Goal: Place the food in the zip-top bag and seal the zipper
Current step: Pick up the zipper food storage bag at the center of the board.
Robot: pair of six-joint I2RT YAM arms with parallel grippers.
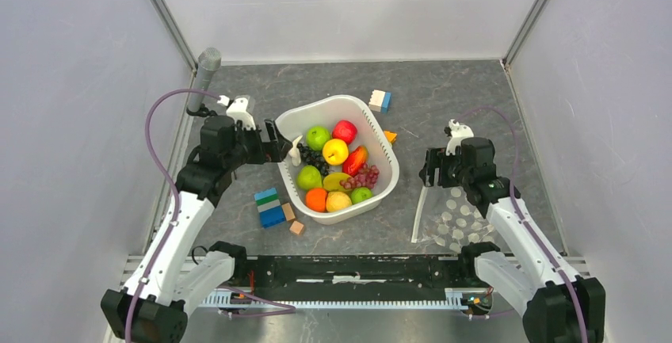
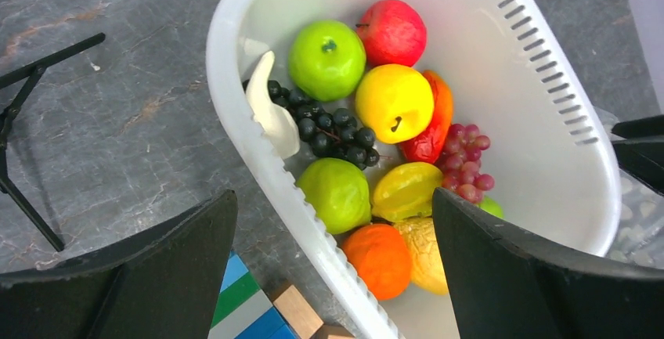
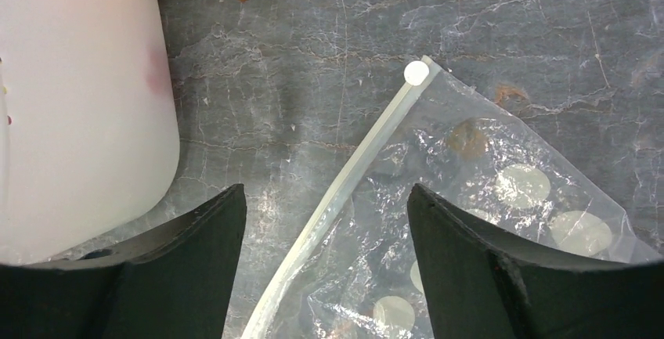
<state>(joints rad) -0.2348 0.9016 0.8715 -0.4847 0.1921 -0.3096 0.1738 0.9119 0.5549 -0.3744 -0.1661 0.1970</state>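
Note:
The food lies in a white tub (image 1: 317, 106): a green apple (image 1: 318, 136), red apple (image 1: 344, 131), lemon (image 1: 335, 151), orange (image 1: 316, 199) and purple grapes (image 1: 364, 177). My left gripper (image 1: 276, 145) is open and empty at the tub's left rim; in the left wrist view it (image 2: 333, 198) straddles the rim (image 2: 235, 81) above a green pear (image 2: 338, 192). The dotted zip-top bag (image 1: 460, 220) lies flat at the right, empty. My right gripper (image 1: 432, 167) is open above its zipper (image 3: 356, 167), which runs between the fingers (image 3: 325, 190).
A blue, green and white block (image 1: 269, 207) and wooden cubes (image 1: 294, 220) lie left of the tub. A white-blue block (image 1: 380, 100) and an orange wedge (image 1: 389, 136) lie along its right side, toward the back. A grey cylinder (image 1: 206, 74) stands at the back left. White walls enclose the table.

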